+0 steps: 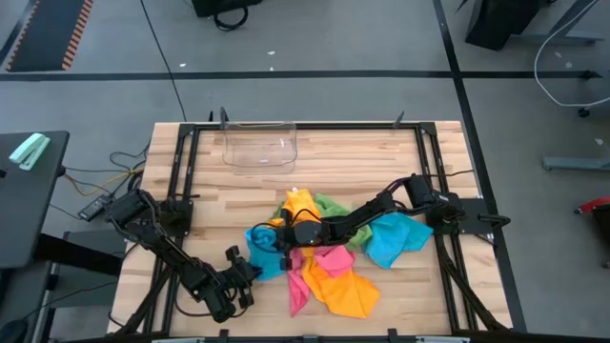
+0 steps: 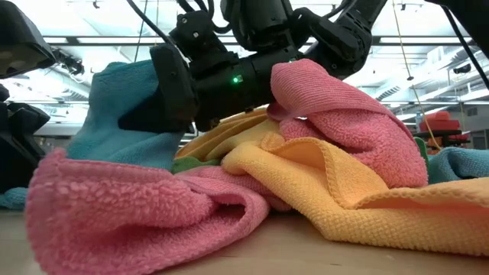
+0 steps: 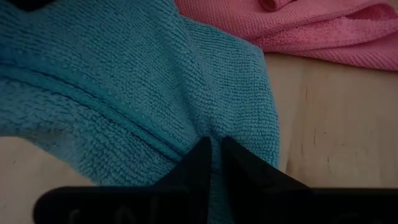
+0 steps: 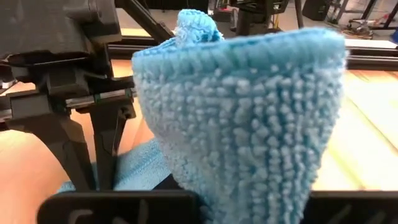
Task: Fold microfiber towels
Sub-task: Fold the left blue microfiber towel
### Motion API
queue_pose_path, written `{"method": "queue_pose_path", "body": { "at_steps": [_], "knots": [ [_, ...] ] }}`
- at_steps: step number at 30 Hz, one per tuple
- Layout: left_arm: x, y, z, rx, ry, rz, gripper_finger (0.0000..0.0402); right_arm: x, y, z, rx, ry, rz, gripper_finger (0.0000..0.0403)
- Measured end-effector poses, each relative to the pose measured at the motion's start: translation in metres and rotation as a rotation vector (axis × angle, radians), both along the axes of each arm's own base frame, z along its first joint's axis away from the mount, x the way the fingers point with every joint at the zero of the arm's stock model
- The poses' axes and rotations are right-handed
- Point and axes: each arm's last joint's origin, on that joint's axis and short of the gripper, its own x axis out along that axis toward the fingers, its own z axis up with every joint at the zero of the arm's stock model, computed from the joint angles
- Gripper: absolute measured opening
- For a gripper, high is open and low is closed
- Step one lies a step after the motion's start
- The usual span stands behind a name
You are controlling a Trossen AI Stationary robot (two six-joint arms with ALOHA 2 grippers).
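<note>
A heap of microfiber towels lies mid-table: pink (image 1: 322, 259), orange-yellow (image 1: 343, 291), green (image 1: 332, 205) and a blue one (image 1: 396, 238) at the right. Another blue towel (image 1: 261, 252) sits at the heap's left edge, between my two grippers. My left gripper (image 1: 250, 273) comes in from the near left and is slightly open at this towel. My right gripper (image 1: 284, 238) reaches across the heap from the right, shut on it. In the low view this blue towel (image 2: 114, 114) rises above the pink one (image 2: 137, 214). My left gripper has its two fingers slightly open at the blue towel's edge (image 3: 205, 134), slanting down from the table's near left. Creases run out from the fingers across the cloth. One layer or several, I cannot tell. My right gripper holds a raised bunch of the blue towel (image 4: 239, 124), coming nearly level from the table's right. The cloth stands up in front of the fingers and hides their tips. This part is lifted off the table, and the towel's lower part (image 2: 99, 149) trails down to the heap.
A clear plastic bin (image 1: 260, 148) stands at the far side of the table. Black frame rails (image 1: 181, 171) run along the table's left and right sides. Bare wood shows left of the heap and at the near right corner.
</note>
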Motion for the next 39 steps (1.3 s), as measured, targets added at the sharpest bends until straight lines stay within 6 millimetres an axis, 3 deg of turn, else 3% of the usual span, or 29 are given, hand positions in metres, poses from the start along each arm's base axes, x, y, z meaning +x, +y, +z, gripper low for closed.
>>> {"method": "queue_pose_path", "body": {
  "at_steps": [12,21,25,33,39],
  "knots": [
    [0.000,0.000,0.001,-0.005,-0.004,-0.002,0.0048,-0.001,-0.001,-0.002,-0.165,0.031,0.045,0.0039],
    [-0.006,-0.004,0.039,0.007,-0.046,-0.136,0.0052,-0.001,-0.003,-0.004,-0.176,0.057,0.032,0.0039],
    [-0.004,0.000,0.049,0.115,-0.111,-0.123,0.0048,-0.001,-0.002,-0.005,-0.168,0.060,0.038,0.0039],
    [0.011,0.020,0.028,0.304,-0.034,-0.086,0.0032,-0.002,-0.001,-0.007,-0.174,0.089,0.050,0.0039],
    [0.010,0.036,0.009,0.358,0.047,-0.046,0.0023,-0.003,-0.001,-0.009,-0.191,0.109,0.057,0.0039]
  ]
}}
